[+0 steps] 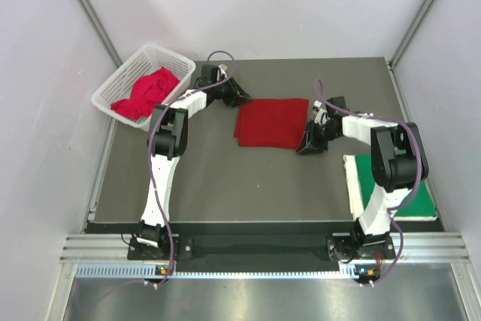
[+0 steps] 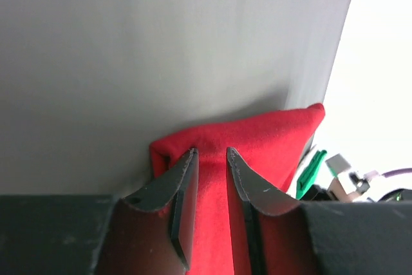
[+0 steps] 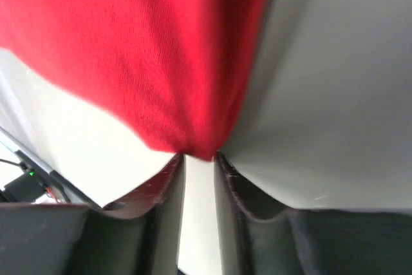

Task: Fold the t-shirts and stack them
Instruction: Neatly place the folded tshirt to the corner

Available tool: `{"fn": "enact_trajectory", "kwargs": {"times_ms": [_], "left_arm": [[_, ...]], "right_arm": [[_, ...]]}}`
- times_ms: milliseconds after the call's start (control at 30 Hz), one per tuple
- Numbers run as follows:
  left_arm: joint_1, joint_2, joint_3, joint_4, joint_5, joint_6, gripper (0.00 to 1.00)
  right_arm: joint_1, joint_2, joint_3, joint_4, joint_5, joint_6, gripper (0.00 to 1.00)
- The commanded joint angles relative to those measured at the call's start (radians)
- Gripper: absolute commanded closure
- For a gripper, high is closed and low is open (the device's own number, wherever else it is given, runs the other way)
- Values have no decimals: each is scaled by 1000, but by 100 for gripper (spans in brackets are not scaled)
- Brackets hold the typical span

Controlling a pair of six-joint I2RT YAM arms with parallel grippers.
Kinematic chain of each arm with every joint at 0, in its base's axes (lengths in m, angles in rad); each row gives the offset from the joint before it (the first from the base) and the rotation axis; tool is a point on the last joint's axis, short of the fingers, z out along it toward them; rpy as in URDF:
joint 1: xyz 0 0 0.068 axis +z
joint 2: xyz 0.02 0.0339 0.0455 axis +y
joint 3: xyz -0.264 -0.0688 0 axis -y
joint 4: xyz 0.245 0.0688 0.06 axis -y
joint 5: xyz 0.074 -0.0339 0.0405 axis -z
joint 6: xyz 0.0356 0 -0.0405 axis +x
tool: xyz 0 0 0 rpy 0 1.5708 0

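We see a white lattice basket on a dark table, with a crumpled pinkish red t-shirt inside it. To the basket's right, well apart from it, lies a folded dark red t-shirt. The left gripper is at that shirt's corner nearest the basket, and cloth shows between its part-open fingers. The right gripper is at the corner farthest from the basket. Its jaws are nearly together at the cloth tip, and we cannot tell whether they pinch it. A green t-shirt lies farther right still, mostly hidden by the right arm.
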Motion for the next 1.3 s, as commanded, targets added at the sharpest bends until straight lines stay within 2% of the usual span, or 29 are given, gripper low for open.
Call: {"fn": "enact_trajectory", "kwargs": {"times_ms": [0, 67, 133, 167, 200, 300, 333, 367, 433, 467, 567, 667, 767, 1033, 1267], "left_arm": [[28, -50, 41, -65, 36, 53, 70], [52, -108, 42, -120, 31, 85, 69], [65, -174, 44, -244, -4, 160, 67], [69, -197, 39, -345, -24, 231, 66], [69, -217, 34, -385, -39, 266, 64], [66, -312, -63, -483, -68, 357, 63], [65, -380, -111, -488, -73, 366, 62], [63, -418, -228, -488, -73, 374, 62], [59, -542, -355, -447, -85, 379, 61], [53, -584, -481, -420, -91, 365, 60], [42, -696, -681, -302, -49, 293, 57], [25, -748, -813, -182, -9, 227, 55], [-2, -750, -840, -163, -25, 228, 52], [-53, -618, -791, -151, -119, 214, 53], [-78, -531, -699, -277, -209, 280, 57]], "right_arm": [[47, -56, -53, 8, 39, 46, 70], [47, -106, -52, -20, 62, 52, 63], [40, -149, -32, -40, 80, 28, 56], [28, -157, -1, -67, 92, 14, 47], [20, -162, 16, -80, 103, 3, 44], [0, -157, 69, -68, 102, -63, 34], [0, -139, 74, -46, 94, -101, 32], [-5, -119, 95, -10, 83, -118, 27], [-15, -35, 138, 0, 60, -158, 26], [-29, -6, 187, 11, 24, -170, 25], [-70, 94, 284, 14, -12, -205, 21], [-115, 169, 356, 26, -55, -207, 19], [-137, 234, 411, 41, -118, -213, 16], [-135, 450, 621, -23, -250, -252, 16], [-134, 576, 796, -49, -300, -242, 18]]}}
